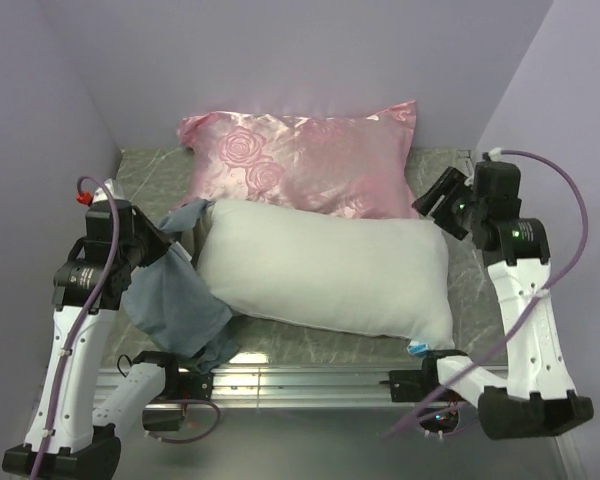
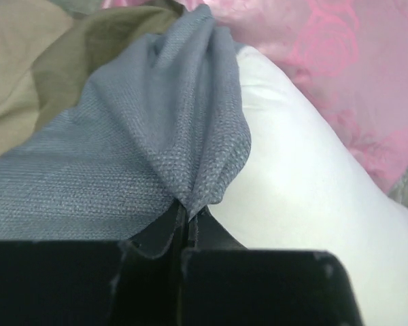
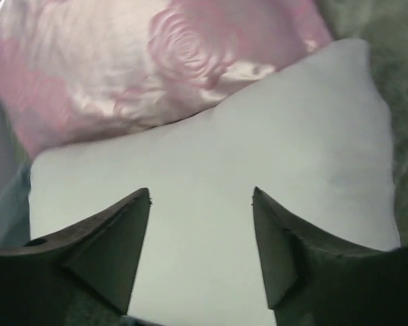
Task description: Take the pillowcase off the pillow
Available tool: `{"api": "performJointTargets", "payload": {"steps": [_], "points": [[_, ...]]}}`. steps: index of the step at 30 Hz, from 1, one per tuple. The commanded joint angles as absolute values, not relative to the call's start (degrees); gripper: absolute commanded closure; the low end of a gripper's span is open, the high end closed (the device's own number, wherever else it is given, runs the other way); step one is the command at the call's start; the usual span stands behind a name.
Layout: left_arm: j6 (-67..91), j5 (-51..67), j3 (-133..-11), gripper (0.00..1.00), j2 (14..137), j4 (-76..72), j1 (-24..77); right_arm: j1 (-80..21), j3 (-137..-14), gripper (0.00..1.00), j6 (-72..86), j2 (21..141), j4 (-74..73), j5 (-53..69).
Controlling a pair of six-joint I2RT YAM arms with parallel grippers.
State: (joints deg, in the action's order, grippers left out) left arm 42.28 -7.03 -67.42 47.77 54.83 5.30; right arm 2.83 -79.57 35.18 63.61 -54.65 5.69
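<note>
While the left gripper (image 2: 185, 219) stands pinched shut on a fold of the slate-grey pillowcase (image 1: 175, 300), the right gripper (image 3: 200, 197) hangs with its fingers spread wide and nothing between them, above the right end of the white pillow (image 1: 325, 275).

The pillow lies lengthwise across the middle of the marbled grey-green tabletop (image 1: 475, 300), plump and bare over nearly its whole length. A small blue tag (image 1: 417, 347) shows at its near right corner. Its far edge touches the pink satin pillow (image 1: 310, 160), rose-patterned and shiny, which lies behind it against the back wall.

The pillowcase is bunched at the left, pressed against the pillow's left end. It is drawn up into a ridge where the left gripper holds it, and it sags from there down to the near edge of the table. From the left wrist, its grey weave fills the left and middle of the view, with plain tan and olive areas showing at the upper left. Whether any corner of the pillow sits inside the case cannot be told.
</note>
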Motion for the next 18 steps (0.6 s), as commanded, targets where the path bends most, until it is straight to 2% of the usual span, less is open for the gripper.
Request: {"api": "performJointTargets", "payload": {"steps": [1, 2, 4, 7, 8, 12, 18], "points": [[37.53, -0.54, -67.95, 1.00, 48.07, 48.69, 5.45, -6.98, -77.53, 0.29, 25.85, 58.80, -47.54, 7.04], [37.36, 0.34, -67.42, 0.99, 48.08, 48.78, 5.45, -9.82, -76.74, 0.27, 24.53, 58.02, -47.81, 6.86], [36.57, 2.18, -65.05, 1.00, 47.64, 48.34, 5.45, -14.91, -73.06, 0.05, 21.62, 56.43, -44.92, 9.14], [36.12, 4.91, -62.06, 0.99, 47.55, 48.16, 5.54, -29.83, -71.37, 0.03, 21.27, 56.77, -42.63, 2.84], [36.12, 5.70, -61.35, 1.00, 47.46, 47.99, 5.71, -37.63, -71.37, 0.02, 21.27, 58.95, -42.10, 0.64], [36.21, 7.03, -58.89, 0.99, 47.46, 47.64, 6.33, -53.21, -73.56, 0.00, 20.48, 68.80, -42.45, -9.92], [36.39, 7.64, -57.39, 0.99, 48.16, 47.11, 6.42, -60.99, -71.28, 0.00, 21.18, 83.21, -39.64, -16.25]]}}
